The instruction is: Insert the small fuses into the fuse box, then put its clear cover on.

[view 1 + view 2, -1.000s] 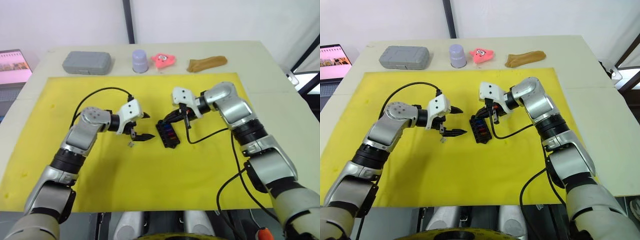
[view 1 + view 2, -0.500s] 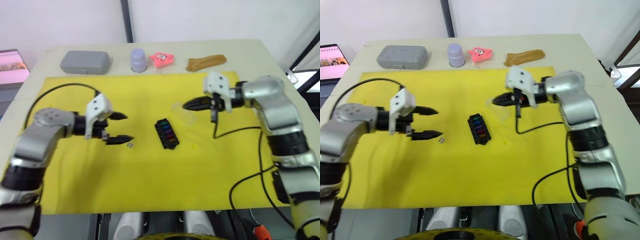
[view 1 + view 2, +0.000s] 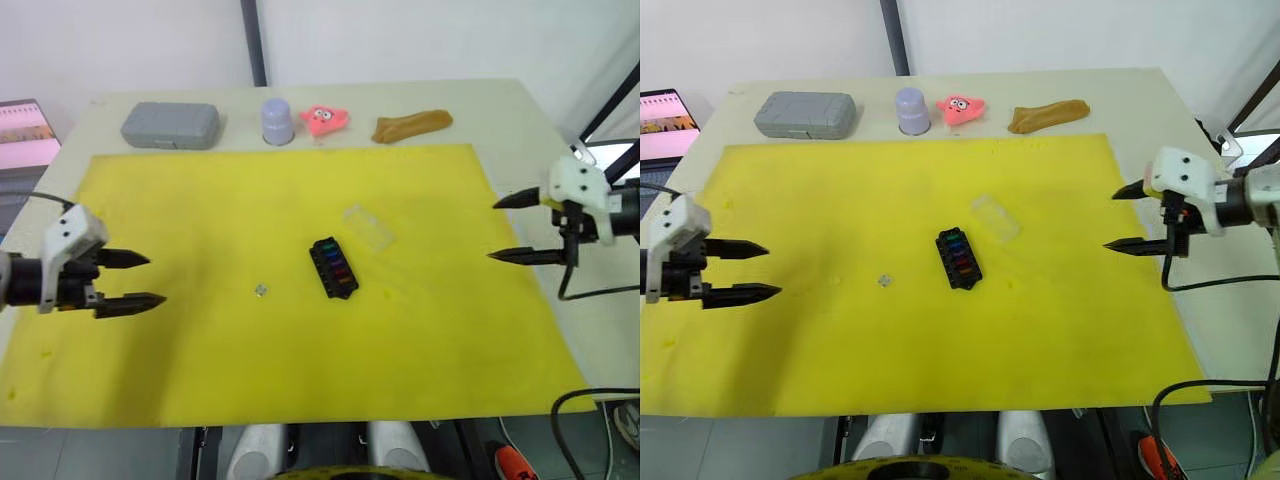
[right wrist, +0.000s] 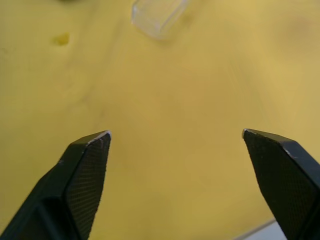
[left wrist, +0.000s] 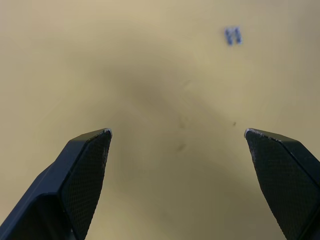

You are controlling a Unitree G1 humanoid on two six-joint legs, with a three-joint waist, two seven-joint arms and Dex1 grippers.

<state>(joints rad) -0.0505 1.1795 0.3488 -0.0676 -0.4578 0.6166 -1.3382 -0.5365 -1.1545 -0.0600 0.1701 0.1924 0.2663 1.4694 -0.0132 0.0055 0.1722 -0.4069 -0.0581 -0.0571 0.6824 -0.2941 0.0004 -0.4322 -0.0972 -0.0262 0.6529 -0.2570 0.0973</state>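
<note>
A cream-coloured rectangular table (image 3: 520,110) carries a large yellow mat (image 3: 300,360) over most of its top. Along the far edge, off the mat, sit a grey rounded plastic case (image 3: 171,125), a brown elongated lump (image 3: 411,124), a pale lilac upturned cup (image 3: 278,121) and a pink star-shaped toy (image 3: 323,119).

The left gripper (image 3: 131,279) hangs over the mat's left edge, its two black fingers spread wide with nothing between them. The right gripper (image 3: 515,228) sits at the mat's right edge, fingers likewise parted and empty (both point inward, towards the mat's middle).

The small black rectangular fuse box (image 3: 333,267) lies near the mat's centre, well apart from both grippers, with coloured fuses (image 3: 335,266) seated in its slots. The transparent rectangular plastic cover (image 3: 368,226) lies on the mat just beyond and to the right of the box, not on it. One tiny grey fuse (image 3: 261,290) lies loose on the mat to the box's left.
</note>
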